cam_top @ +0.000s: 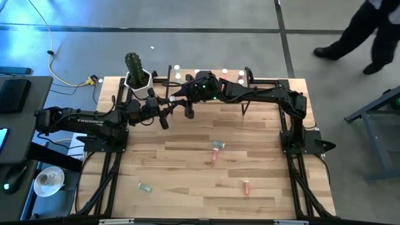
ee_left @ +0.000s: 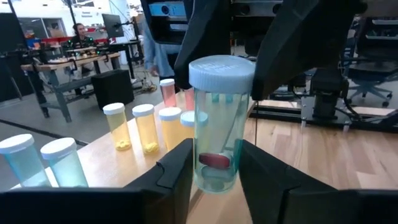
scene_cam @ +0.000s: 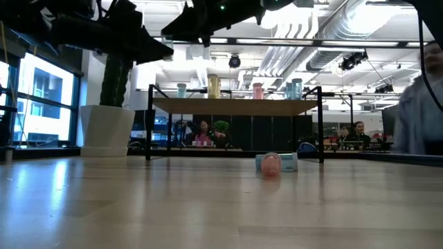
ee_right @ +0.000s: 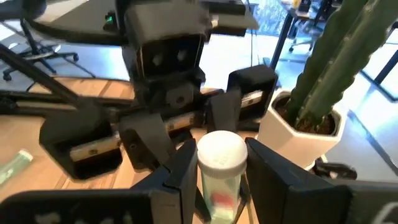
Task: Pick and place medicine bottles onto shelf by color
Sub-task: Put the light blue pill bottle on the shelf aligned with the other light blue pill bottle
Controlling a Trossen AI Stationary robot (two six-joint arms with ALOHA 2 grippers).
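While both grippers met just in front of the shelf, the pale teal bottle stood upright between them, level with the shelf top and its rows of bottles. The right gripper was clamped on it below the white cap. Whether the left gripper gripped it could not be told. A red pill showed inside.

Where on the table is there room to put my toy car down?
The front left wood is bare from the table edge up to the small green bottle. Bottles also lie mid-table and front right. The back is crowded: both arms, the shelf, the cactus pot.
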